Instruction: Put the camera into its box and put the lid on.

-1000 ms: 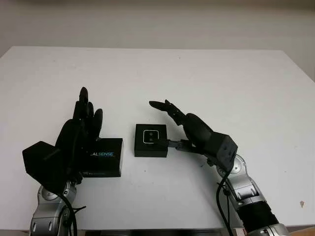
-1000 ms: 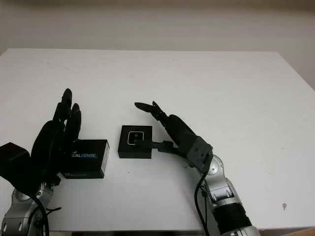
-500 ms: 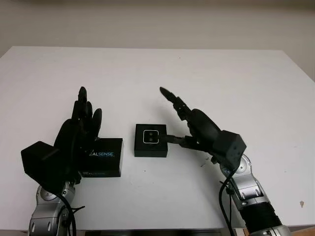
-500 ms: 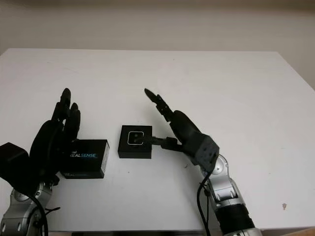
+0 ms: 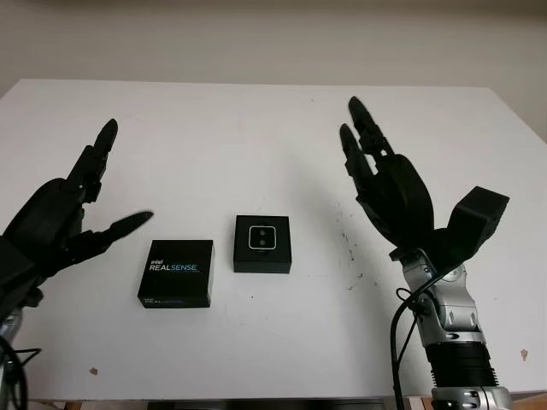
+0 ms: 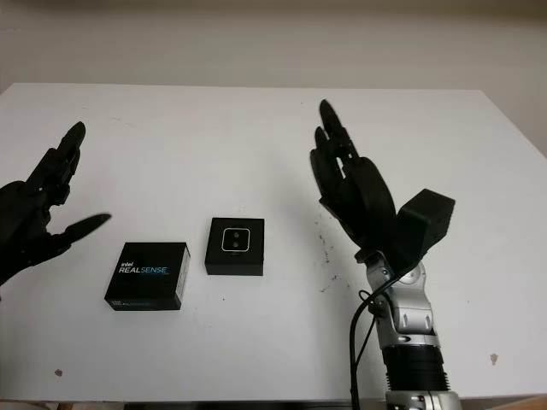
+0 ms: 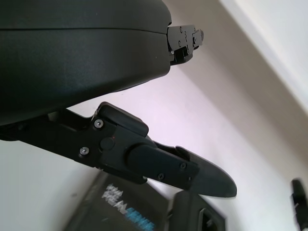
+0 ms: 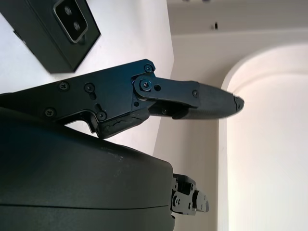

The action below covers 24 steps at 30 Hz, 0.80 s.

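Change: both hands are lifted away from the table [image 5: 256, 128] since a second ago; the left hand [image 5: 60, 224], earlier laid over the lid's left end, is now drawn back to the left, and the right hand [image 5: 395, 198], earlier with a finger at the box's right edge, is now raised to the right.
Left hand: held open above the table's left side, well apart from the lid, nothing gripped.
Right hand: held open and upright, right of the box, nothing gripped.
Camera [image 5: 261, 238]: seated in the open box [image 5: 262, 244], near the table's middle, its two lenses facing up.
Lid [image 5: 177, 273]: lying flat on the table just left of the box, not touching it, now fully uncovered so that its whole printed top is read.
Eye views: both hands, the lid and the box are seen together on the white table.
Left wrist view: one finger [image 7: 159, 166] is seen reaching above the lid's printed face [image 7: 127, 216], with a corner of the box [image 7: 195, 216] beside it.
Right wrist view: the box [image 8: 50, 33] and camera [image 8: 70, 14] are shown close beside the hand's finger [image 8: 178, 98]; the lid is not shown there.
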### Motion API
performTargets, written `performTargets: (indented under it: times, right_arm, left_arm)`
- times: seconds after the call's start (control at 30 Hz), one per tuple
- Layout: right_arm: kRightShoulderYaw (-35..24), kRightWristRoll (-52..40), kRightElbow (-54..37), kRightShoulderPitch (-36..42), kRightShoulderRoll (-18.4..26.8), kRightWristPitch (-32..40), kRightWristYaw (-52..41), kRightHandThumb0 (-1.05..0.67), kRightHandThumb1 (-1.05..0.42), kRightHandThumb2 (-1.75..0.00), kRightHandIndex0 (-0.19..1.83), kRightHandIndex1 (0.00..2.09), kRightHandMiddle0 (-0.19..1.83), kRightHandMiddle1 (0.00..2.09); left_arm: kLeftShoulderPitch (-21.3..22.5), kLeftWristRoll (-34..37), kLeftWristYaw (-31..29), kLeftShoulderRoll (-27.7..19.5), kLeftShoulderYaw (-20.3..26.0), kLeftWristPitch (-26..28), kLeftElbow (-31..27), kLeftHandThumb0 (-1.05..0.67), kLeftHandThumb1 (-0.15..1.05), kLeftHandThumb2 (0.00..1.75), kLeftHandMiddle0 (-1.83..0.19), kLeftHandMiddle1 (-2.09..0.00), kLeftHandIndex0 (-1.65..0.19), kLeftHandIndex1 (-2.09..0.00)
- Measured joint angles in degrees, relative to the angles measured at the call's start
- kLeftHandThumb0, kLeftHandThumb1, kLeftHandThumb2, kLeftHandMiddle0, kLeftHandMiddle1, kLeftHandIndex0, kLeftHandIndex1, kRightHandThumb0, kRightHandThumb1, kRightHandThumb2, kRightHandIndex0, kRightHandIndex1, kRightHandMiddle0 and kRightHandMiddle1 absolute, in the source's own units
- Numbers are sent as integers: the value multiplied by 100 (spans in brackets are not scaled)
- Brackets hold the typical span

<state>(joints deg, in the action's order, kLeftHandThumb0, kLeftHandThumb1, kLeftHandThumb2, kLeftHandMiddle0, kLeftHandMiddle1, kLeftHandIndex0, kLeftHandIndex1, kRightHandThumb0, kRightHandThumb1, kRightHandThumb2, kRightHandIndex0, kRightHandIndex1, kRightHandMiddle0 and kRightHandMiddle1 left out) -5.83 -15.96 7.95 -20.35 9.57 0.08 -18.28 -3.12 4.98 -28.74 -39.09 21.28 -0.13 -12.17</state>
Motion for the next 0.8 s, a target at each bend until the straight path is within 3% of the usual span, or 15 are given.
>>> performTargets:
  times: [0.17, 0.47, 0.67, 0.8]
  right_arm:
    - [-38, -4, -2, -3, -3, 256, 131, -68, -105, -62, -15, 4, -15, 3]
    - [-42, 50, -1, -2, -3, 257, 168, -66, -105, -59, -13, 5, -13, 5]
    - [-118, 62, 1, -2, -5, 257, 233, -66, -105, -59, -11, 6, -11, 6]
    - [-124, 136, 23, -1, -5, 227, 231, -65, -105, -59, -10, 6, -10, 6]
  left_arm:
    - [-346, -58, -601, -386, -42, 6, -94, -80, 82, 3, 12, -5, 16, -5]
    - [-399, -415, -1088, -713, -422, 184, -185, -69, 78, 4, 8, -5, 10, -6]
    - [-446, -979, -1018, -762, -903, -30, -197, -73, 79, 6, 13, -4, 15, -3]
    - [-361, -1179, -816, -673, -1125, -238, 87, -71, 79, 5, 14, -4, 17, -3]
